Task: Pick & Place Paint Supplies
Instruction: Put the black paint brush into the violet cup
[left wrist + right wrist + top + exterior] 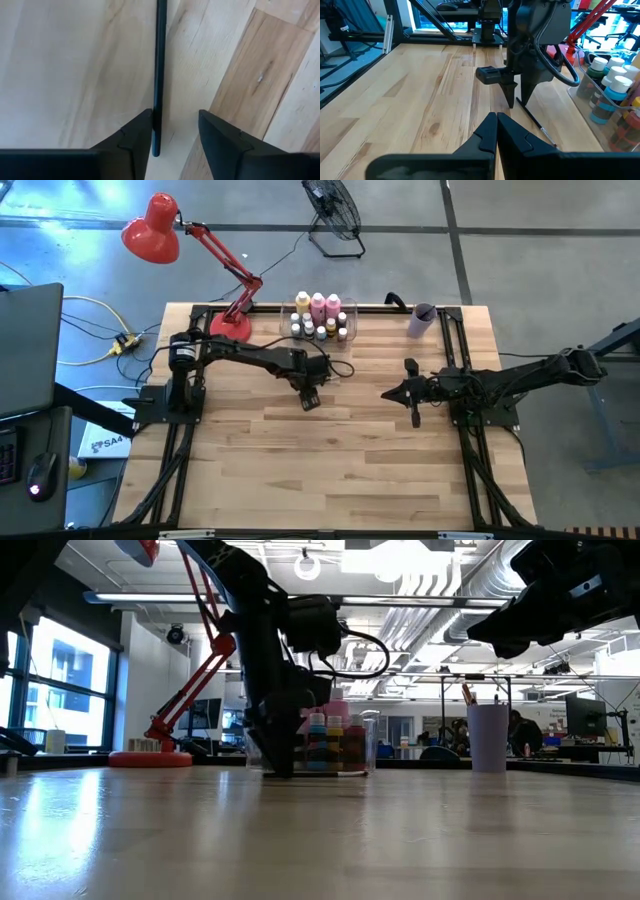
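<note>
While the left hand [175, 132] stands low over the bench [330, 470] with its fingers part open astride a thin dark paintbrush [159, 75] lying flat on the wood, the brush sits hard against one finger; in my judgement it should be centred before closing. Just beyond, the clear bin [322, 320] holds the paint bottles [318, 308]. The right hand [415, 392], shut and empty, waits well apart. A red desk lamp [152, 228] and lilac cup [421, 320] flank the bench's far edge; an open workshop lies behind.

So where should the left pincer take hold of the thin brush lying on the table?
Grip the brush across its thin dark handle, coming straight down from above. It lies flat on the table, so only its two long sides are free. The left pincer already straddles it, one finger touching, the other apart.
</note>
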### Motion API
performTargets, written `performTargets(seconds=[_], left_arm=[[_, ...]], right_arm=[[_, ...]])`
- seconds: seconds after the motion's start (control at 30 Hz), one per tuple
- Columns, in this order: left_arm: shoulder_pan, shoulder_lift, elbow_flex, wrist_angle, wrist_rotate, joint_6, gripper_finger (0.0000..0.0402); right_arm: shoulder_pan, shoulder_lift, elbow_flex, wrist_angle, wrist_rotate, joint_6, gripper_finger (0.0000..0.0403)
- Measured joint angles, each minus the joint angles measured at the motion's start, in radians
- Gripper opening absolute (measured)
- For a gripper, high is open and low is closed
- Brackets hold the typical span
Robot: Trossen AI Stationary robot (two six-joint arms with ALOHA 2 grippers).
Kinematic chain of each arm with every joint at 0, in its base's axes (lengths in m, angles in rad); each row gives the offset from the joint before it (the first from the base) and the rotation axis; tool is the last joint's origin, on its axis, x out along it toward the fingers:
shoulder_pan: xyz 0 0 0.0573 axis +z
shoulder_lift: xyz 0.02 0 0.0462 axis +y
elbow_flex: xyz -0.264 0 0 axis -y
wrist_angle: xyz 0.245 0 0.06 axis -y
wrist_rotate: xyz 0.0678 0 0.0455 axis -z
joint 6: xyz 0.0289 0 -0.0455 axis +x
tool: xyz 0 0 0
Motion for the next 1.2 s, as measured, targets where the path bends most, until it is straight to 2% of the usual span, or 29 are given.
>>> performTargets(seconds=[0.5,1.2], left_arm=[[0.001,0.002,-0.001,0.003,0.012,0.000,0.0009],[0.000,-0.044,-0.006,0.050,0.017,0.026,0.0002]], right_arm=[[0.000,0.000,0.000,0.000,0.000,0.000,0.0002],[0.000,0.000,0.000,-0.002,-0.001,-0.003,0.0002]])
